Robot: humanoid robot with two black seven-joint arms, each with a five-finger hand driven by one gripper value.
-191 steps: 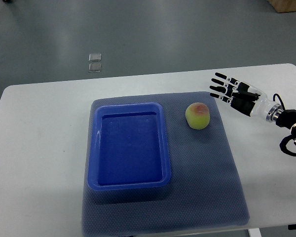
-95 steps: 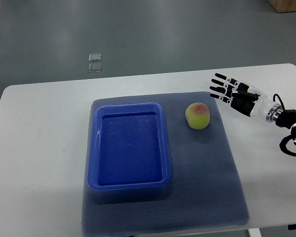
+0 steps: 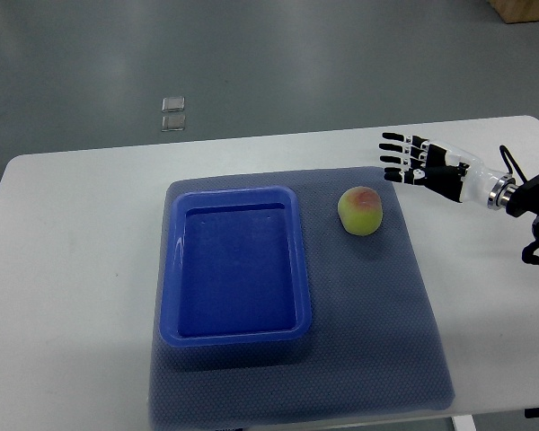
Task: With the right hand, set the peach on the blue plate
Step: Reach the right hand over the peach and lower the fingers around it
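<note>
A yellow-green peach (image 3: pixel 360 210) with a red blush sits on the dark blue mat, just right of the blue plate (image 3: pixel 236 264), a deep rectangular tray that holds nothing. My right hand (image 3: pixel 398 157) comes in from the right edge and hovers above the table, up and to the right of the peach, apart from it. Its fingers (image 3: pixel 394 139) are spread and point left, holding nothing. The left arm does not show.
The dark blue mat (image 3: pixel 368 332) covers the middle of the white table (image 3: pixel 72 269). Two small clear squares (image 3: pixel 172 113) lie on the grey floor beyond the table's far edge. A brown box corner (image 3: pixel 525 9) shows at the top right.
My right hand has turned slightly, its fingers now pointing more directly left. The peach and the plate have not moved.
</note>
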